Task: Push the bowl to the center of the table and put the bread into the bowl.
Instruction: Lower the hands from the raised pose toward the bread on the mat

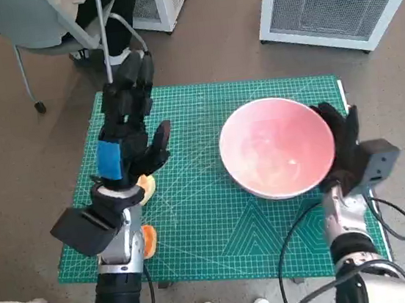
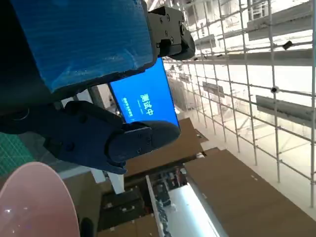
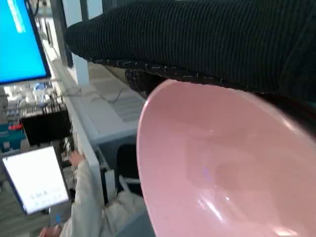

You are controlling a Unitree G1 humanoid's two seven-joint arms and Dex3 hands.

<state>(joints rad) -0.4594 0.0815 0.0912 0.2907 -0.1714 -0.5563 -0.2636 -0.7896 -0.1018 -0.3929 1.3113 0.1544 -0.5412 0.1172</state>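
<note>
Our bowl (image 1: 277,146) sits upright on the mat (image 1: 197,226), right of its middle, nearer the right edge than the left. Our right hand (image 1: 342,145) lies against the bowl's right wall, fingers spread along the rim, holding nothing; the right wrist view shows the glove right over the rim.

The bread (image 1: 146,188) is near the mat's left edge, mostly hidden under our left hand (image 1: 133,141). That hand hangs above it w/ fingers apart, and it doesn't touch the bread.

Risks, as we judge them:
- Push lands high on the wall, so the bowl may tip or spin instead of sliding.
- Too hard a push and it may overshoot the middle, towards the bread and left hand.
- The mat may drag along w/ the bowl.
- Bread is soft and half covered, so a blind grab may squash it or knock it off the left edge.

Count: 1 bowl, 1 mat, 2 hands. A second orange bit (image 1: 148,241) shows by the left forearm near the front edge; bread or not, we can't tell.
</note>
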